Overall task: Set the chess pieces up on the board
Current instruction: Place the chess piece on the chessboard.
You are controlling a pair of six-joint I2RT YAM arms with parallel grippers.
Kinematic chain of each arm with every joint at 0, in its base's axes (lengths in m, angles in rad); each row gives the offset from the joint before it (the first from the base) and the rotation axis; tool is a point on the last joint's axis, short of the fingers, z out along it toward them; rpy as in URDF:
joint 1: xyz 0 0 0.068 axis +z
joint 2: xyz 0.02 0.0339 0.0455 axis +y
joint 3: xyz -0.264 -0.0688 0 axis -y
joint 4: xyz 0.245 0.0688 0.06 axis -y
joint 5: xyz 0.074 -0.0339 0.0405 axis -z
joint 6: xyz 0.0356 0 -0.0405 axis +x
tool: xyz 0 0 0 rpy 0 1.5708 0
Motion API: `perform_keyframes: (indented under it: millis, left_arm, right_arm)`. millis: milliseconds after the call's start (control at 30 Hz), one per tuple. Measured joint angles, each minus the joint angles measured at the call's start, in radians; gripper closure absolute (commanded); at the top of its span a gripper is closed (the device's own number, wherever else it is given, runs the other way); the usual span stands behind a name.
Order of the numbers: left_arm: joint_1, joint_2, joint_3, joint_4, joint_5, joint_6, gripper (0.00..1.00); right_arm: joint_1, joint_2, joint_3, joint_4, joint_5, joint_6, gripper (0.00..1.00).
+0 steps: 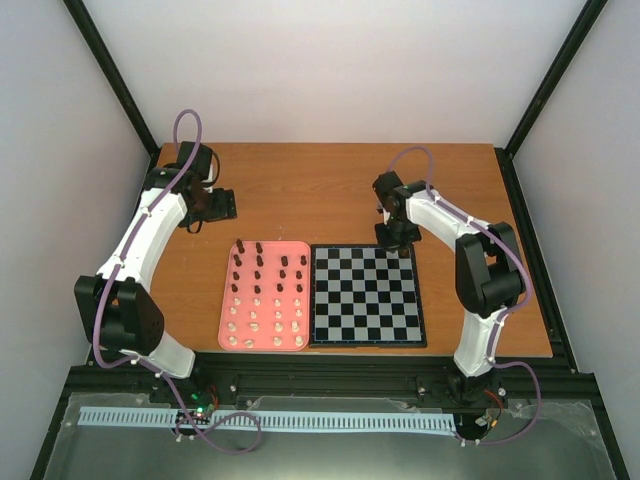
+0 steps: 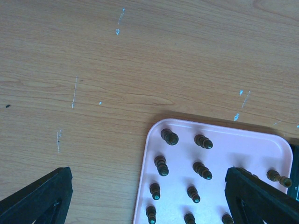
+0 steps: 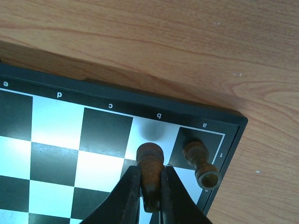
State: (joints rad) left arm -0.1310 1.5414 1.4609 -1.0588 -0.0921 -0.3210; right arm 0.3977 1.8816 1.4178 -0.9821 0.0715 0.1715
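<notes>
The black and pale grey board (image 1: 366,318) lies right of centre on the table. My right gripper (image 1: 397,243) hangs over its far right corner, shut on a dark brown chess piece (image 3: 150,167) held just above the b-file square of the edge row (image 3: 154,130). One dark piece (image 3: 200,162) stands on the corner square beside it. The other chess pieces, dark (image 1: 259,262) and cream (image 1: 256,322), stand in rows on a pink tray (image 1: 226,312). My left gripper (image 1: 224,204) is open, off the tray's far left corner, with nothing between its fingers (image 2: 39,196).
The pink tray (image 2: 150,140) touches the board's left side; its dark pieces (image 2: 169,136) fill the far rows in the left wrist view. Bare wooden table (image 1: 320,190) stretches behind the tray and board. Black frame posts stand at the table's far corners.
</notes>
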Motion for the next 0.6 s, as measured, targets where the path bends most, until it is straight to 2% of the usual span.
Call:
perform_keyframes:
  millis: [600]
  left_arm:
    - [0.0,0.0,-0.002,0.003,0.0,0.0,0.0]
  right_arm:
    - [0.0,0.047,0.013,-0.006,0.0,-0.018,0.9]
